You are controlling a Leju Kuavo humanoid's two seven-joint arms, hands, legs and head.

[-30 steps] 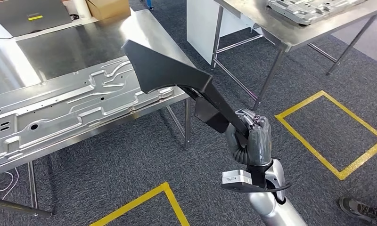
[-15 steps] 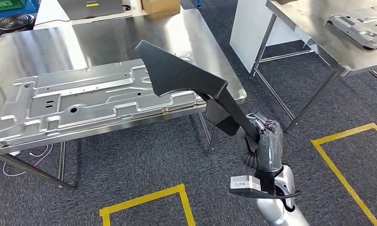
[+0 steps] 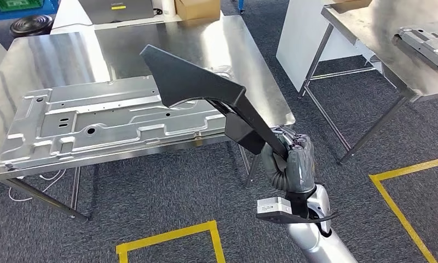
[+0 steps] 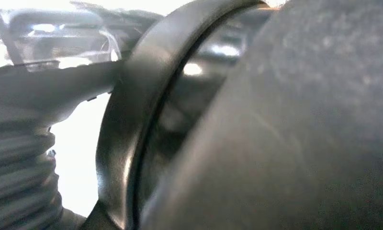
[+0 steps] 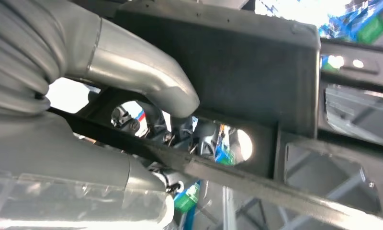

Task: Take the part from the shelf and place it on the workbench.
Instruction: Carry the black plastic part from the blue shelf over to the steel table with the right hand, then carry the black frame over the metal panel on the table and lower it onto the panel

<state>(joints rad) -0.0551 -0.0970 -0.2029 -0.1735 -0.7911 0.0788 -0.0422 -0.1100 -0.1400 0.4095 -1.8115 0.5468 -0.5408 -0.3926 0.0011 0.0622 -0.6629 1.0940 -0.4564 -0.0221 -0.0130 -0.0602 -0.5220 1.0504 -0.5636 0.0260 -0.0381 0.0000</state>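
- Standing in the middle of the head view: a steel surface [image 3: 58, 55], shining under the lights, legs resting on grey carpet [image 3: 167, 186].
- Lying flat across the near half of that surface: a large stamped metal panel [image 3: 96, 123], its near edge running close along the surface's front edge.
- Standing at the upper right, well apart: a second steel surface [image 3: 370, 38], carrying another metal panel [image 3: 425, 39] near the picture's edge.
- Hanging in the air above the near right corner of the first surface: the black plastic part [image 3: 192, 82], wide wedge end over the large metal panel, narrow end slanting down to the right, not touching surface or panel as far as the head view is showing.
- Gripping the narrow end of the black plastic part: the right robot hand [image 3: 290, 161], fingers wrapping around it, silver arm rising from below; thick grey thumb pressing on the part's dark frame in the right wrist view.
- Sitting blurred against a dark curved shape in the left wrist view: the left robot hand [image 4: 22, 143]; cannot tell whether wide or closed.
- Marking the carpet: yellow tape lines [image 3: 167, 235] near the bottom and at the right.
- Resting at the far edge, beyond the first surface: a cardboard box [image 3: 196, 7].
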